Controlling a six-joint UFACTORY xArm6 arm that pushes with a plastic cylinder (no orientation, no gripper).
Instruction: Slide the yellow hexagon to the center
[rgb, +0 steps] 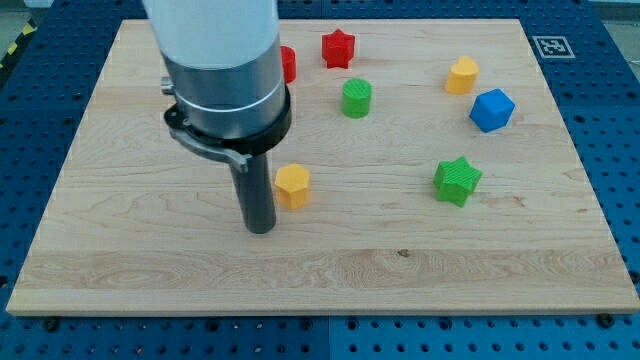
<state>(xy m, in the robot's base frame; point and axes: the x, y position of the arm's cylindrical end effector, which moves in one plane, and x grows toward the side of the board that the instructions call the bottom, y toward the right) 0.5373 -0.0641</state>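
The yellow hexagon (292, 186) lies on the wooden board (330, 270), a little left of the board's middle. My tip (260, 229) rests on the board just to the hexagon's lower left, very close to it; contact cannot be told. The wide arm body above the rod hides the board's upper left part.
A red star (338, 48) and a partly hidden red block (288, 64) lie at the top. A green cylinder (356, 98) sits below the star. A second yellow block (461, 75), a blue cube (491, 110) and a green star (457, 181) lie at the right.
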